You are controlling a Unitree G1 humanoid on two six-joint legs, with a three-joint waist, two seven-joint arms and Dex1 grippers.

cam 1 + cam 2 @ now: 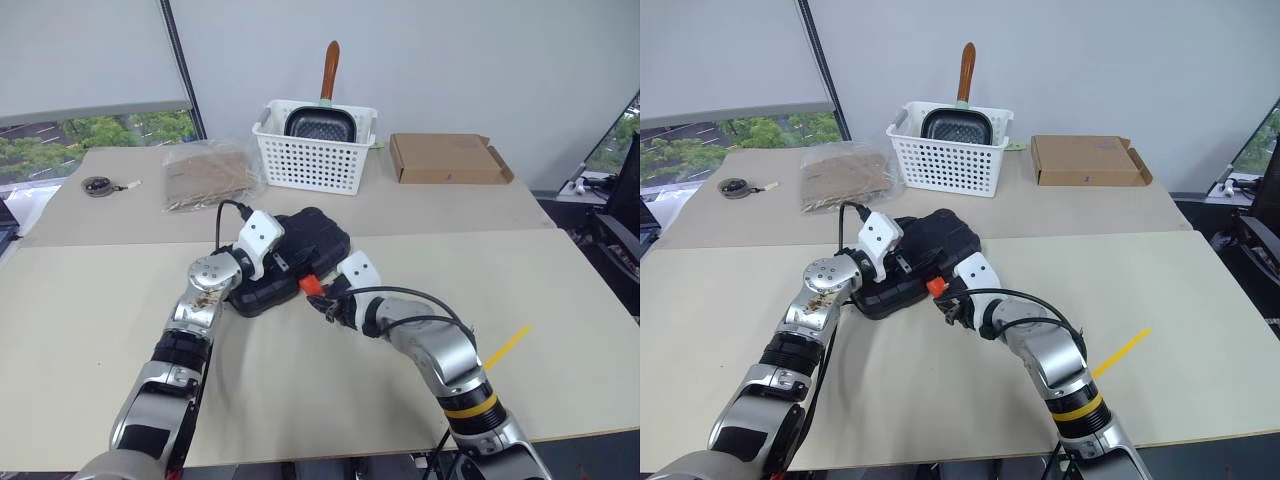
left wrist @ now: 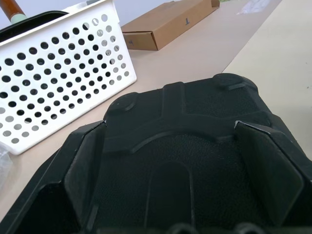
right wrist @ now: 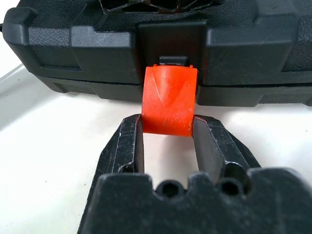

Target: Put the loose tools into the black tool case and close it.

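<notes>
While the lid lies down on the black tool case [image 1: 290, 255], the right claw [image 3: 168, 127] pinches its orange latch [image 3: 169, 101].

Centre of the head view, the case sits on the beige worktop [image 1: 560, 300], its latch sticking out from the front edge with a black finger [image 3: 130, 141] pressed to each side. Spread wide, the left claw [image 1: 272, 262] rests over the top of the case, gripping nothing. Toward the upper middle stands a white slotted basket [image 1: 315, 150] with a wooden-handled frying pan [image 1: 320, 120] inside, and a flat cardboard box [image 1: 445, 158] lies to its right.
</notes>
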